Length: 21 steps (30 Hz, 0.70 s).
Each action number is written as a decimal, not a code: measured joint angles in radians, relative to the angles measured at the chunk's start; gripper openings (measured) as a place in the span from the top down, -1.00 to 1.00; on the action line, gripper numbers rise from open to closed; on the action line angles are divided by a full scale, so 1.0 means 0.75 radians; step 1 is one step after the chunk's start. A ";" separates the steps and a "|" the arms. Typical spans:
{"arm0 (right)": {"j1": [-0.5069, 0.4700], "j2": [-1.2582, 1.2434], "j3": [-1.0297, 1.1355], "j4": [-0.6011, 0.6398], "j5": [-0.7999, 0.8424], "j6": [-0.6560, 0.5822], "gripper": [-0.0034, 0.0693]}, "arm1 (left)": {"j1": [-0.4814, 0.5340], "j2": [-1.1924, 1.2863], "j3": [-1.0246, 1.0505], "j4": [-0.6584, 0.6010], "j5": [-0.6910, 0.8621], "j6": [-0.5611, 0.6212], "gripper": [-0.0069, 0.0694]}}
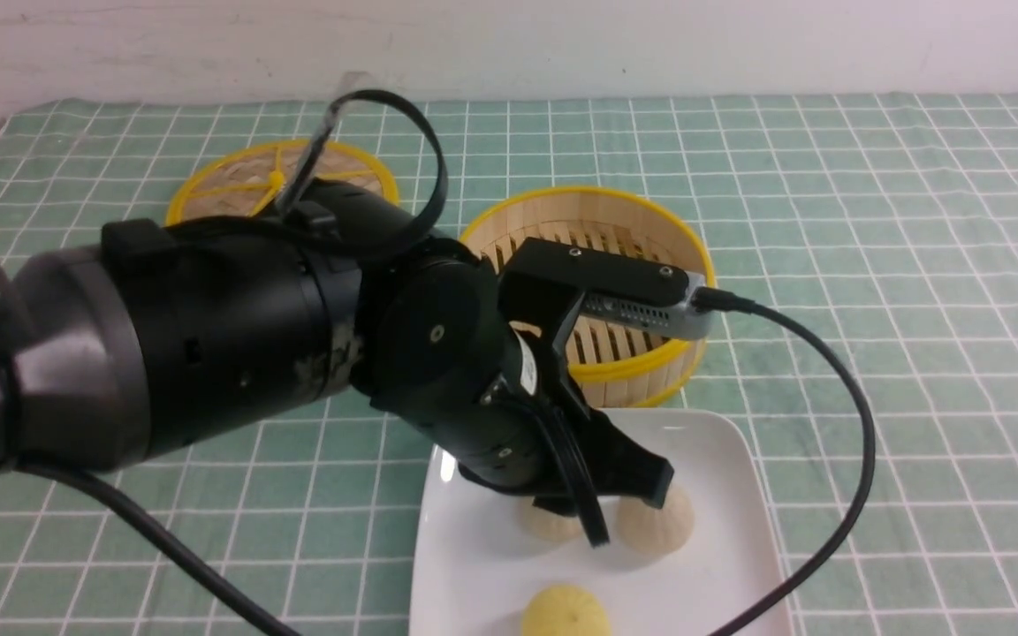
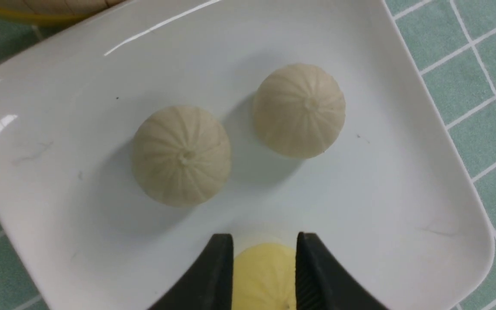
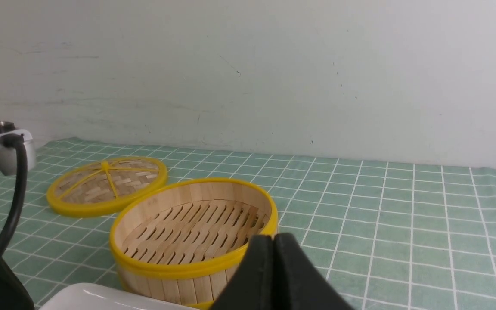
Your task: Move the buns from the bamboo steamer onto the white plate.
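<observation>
Green checked cloth lies under the white plate. Nearest, the yellow bun sits knot-up on the plate below the left gripper, whose jaws are partly spread and grip nothing. Just past its fingertips, one cream bun and a second cream bun rest dome-up, round with no long axis. Farther off stands the bamboo steamer. The right gripper is pressed together.
</observation>
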 joint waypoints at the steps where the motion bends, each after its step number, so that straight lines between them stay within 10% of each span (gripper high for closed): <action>1: 0.000 -0.005 0.011 -0.003 -0.003 0.000 0.91 | 0.000 0.000 0.000 0.006 -0.017 0.003 0.19; 21: -0.275 -0.228 0.378 -0.240 0.233 0.000 0.86 | -0.001 -0.372 0.000 0.119 0.078 0.032 0.81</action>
